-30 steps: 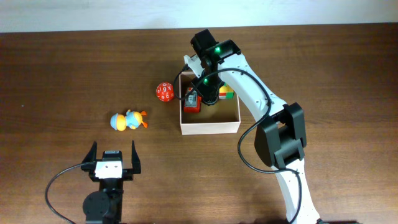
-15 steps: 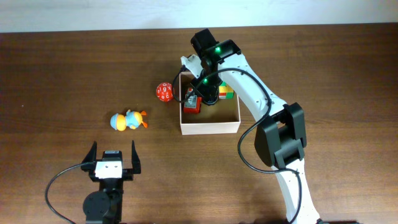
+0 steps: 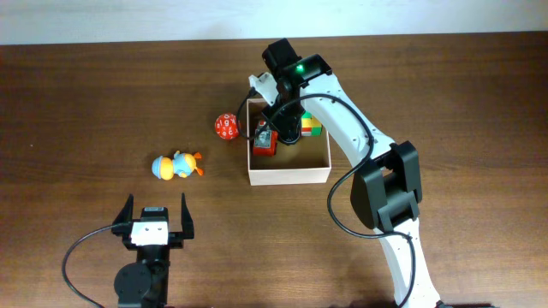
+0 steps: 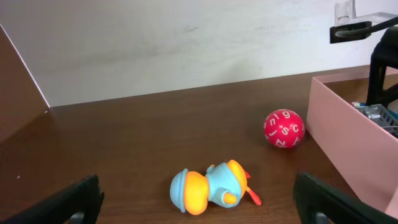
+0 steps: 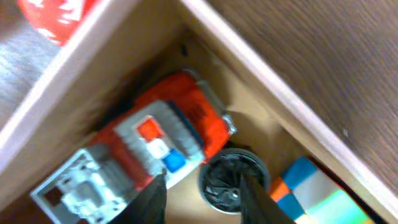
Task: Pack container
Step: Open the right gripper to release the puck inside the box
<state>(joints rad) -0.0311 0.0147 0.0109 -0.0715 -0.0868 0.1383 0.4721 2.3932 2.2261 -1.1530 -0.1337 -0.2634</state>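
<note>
So, the right gripper (image 5: 202, 198) is down inside the container (image 3: 289, 176), in the far-left corner, with its fingers partway apart either side of a little black disc (image 5: 233, 177). One finger looks clear of the disc, so I'd call that open rather than a grip, though the view's blurry. Right beside the disc is a red truck (image 5: 155, 137), and a coloured block (image 5: 311, 186) sits further right along the far wall. The container is mid-table, a bit right of centre, and the near half of its floor is bare. My guess on handling: it's thin card, so light and fairly stiff at the walls but easy to dent. It'll probably skate on the smooth table (image 3: 86, 103) if an arm nudges it. To steady or move it I'd pinch a wall at the rim, on the near side, since that is clear of the arm. Going outward, a red ball (image 3: 226, 127) sits outside, just beside the left wall. A blue-and-orange duck (image 3: 177, 166) lies on its side further left and nearer. The left gripper (image 3: 157, 211) is at the near-left edge, jaws wide and empty, well apart from both toys. The main obstacle I see is the right arm over that far-left corner, plus the truck filling it, so anything new probably wants the bare near half.
</note>
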